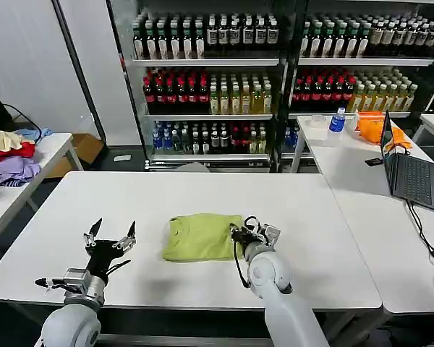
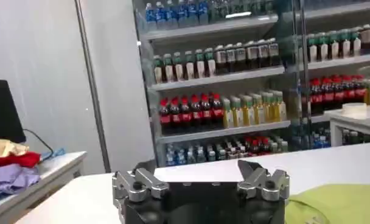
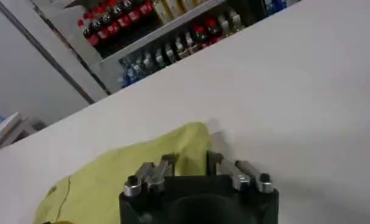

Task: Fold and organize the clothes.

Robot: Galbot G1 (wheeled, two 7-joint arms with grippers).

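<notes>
Soft, matt lime yellow-green cloth T-shirt (image 1: 202, 237). Smooth, matt white table top (image 1: 325, 238). Right gripper (image 3: 195, 168): black housing, bare metal fingers (image 3: 150, 175), at the shirt's 3 o'clock edge.

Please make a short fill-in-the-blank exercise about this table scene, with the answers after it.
1. The folded T-shirt on the white table has a lime ____ colour.
2. The right end effector is at the shirt's ____ edge.
3. The left end effector has its fingers ____, away from the shirt.

Answers: yellow-green; right; open
</notes>
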